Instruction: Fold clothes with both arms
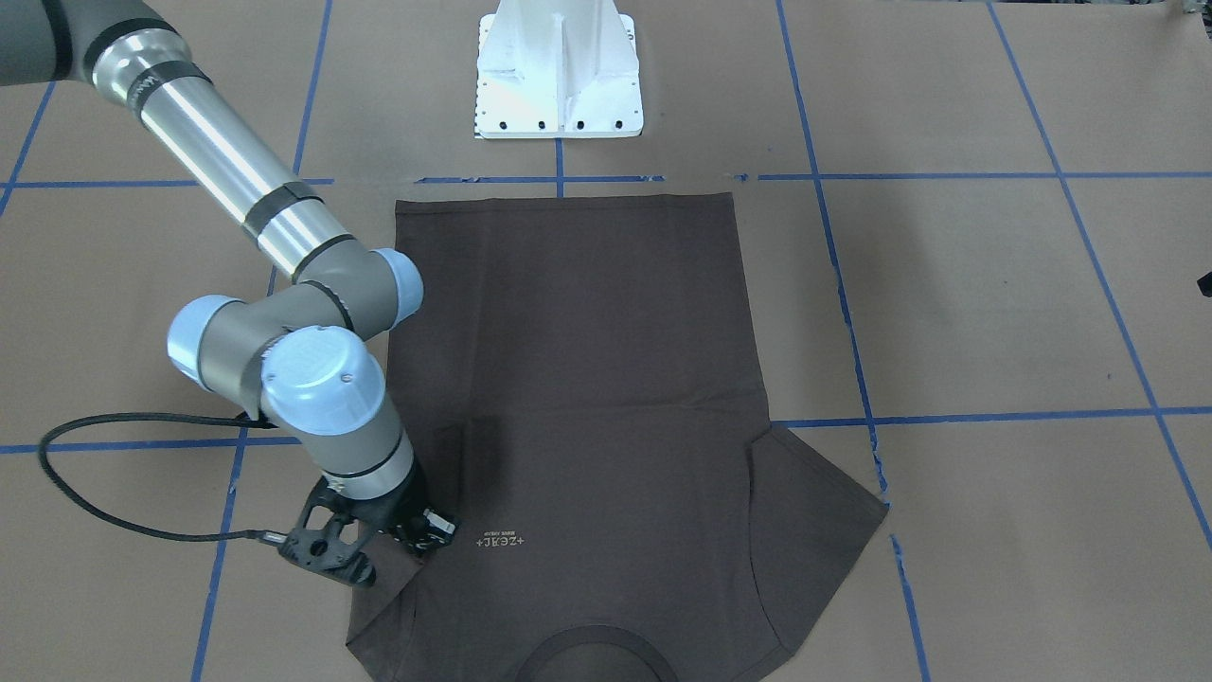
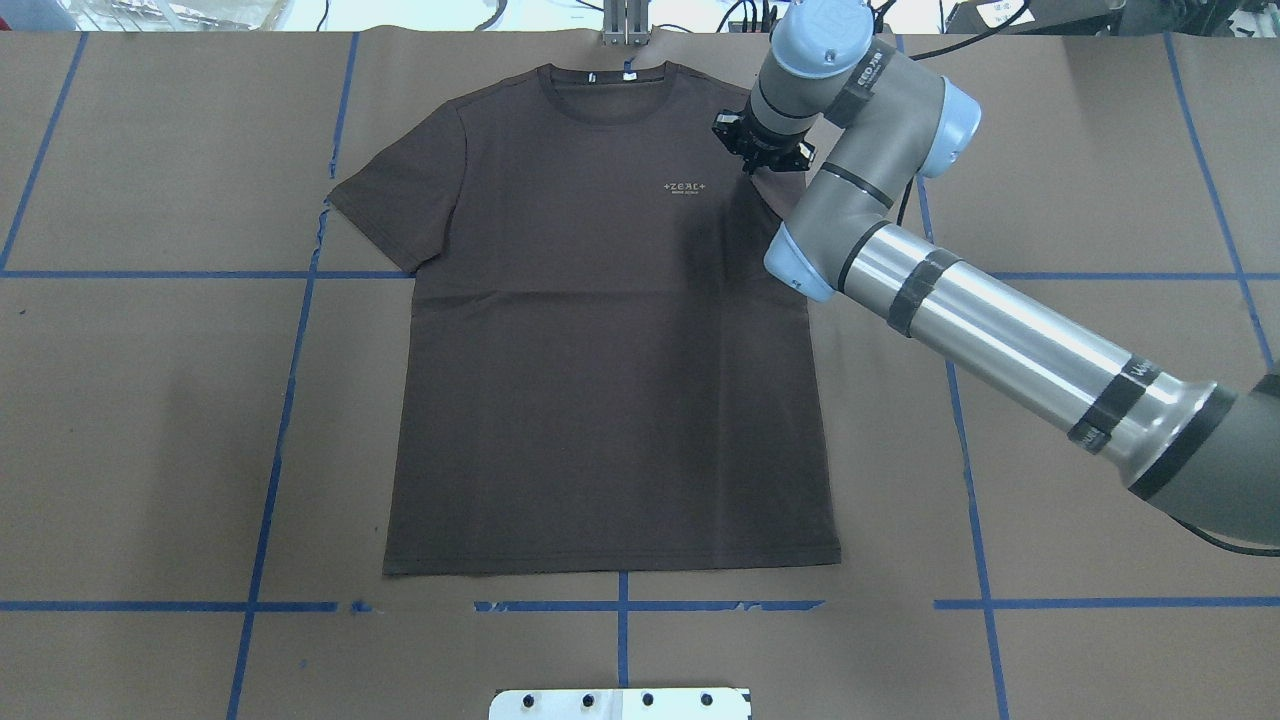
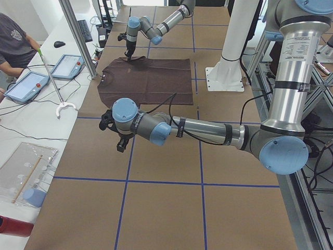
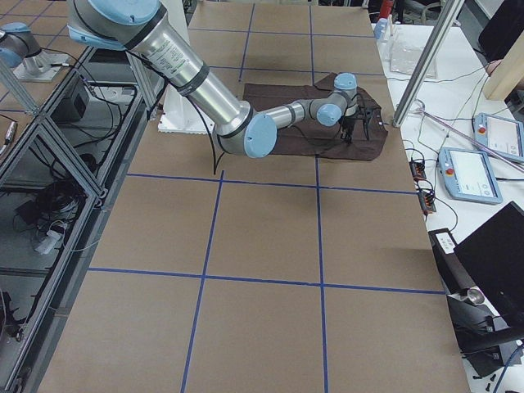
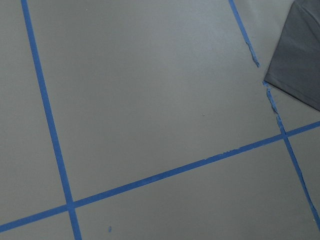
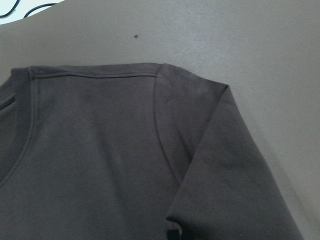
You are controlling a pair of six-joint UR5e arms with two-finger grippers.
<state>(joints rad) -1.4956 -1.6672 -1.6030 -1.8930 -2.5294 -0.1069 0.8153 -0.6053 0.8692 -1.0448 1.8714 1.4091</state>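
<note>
Pinching through both layers, or missing the cloth altogether, is the main hazard at the right gripper (image 1: 428,532). It stands low over the dark brown T-shirt (image 2: 600,350), at the shoulder seam of the right sleeve (image 6: 225,165), near the chest logo (image 2: 686,188). Its jaws are closed on cloth.

The T-shirt lies flat, front up, on the paper-covered table (image 2: 150,400), with the collar (image 2: 605,100) on the side away from the robot and the hem nearest it. The left gripper (image 3: 118,139) hangs above bare table, well apart from the left sleeve (image 2: 395,195). Its jaw state cannot be told.

Judged risks:
- **One-sided lift:** this would likely drag the body askew and wrinkle it, since nothing holds the opposite side.
- **Shallow grip:** a hold close to the seam may slip under the weight of the cloth.
- **Sleeve crease:** the sleeve shows a crease near the underarm, which could be trapped inside the fold.
</note>
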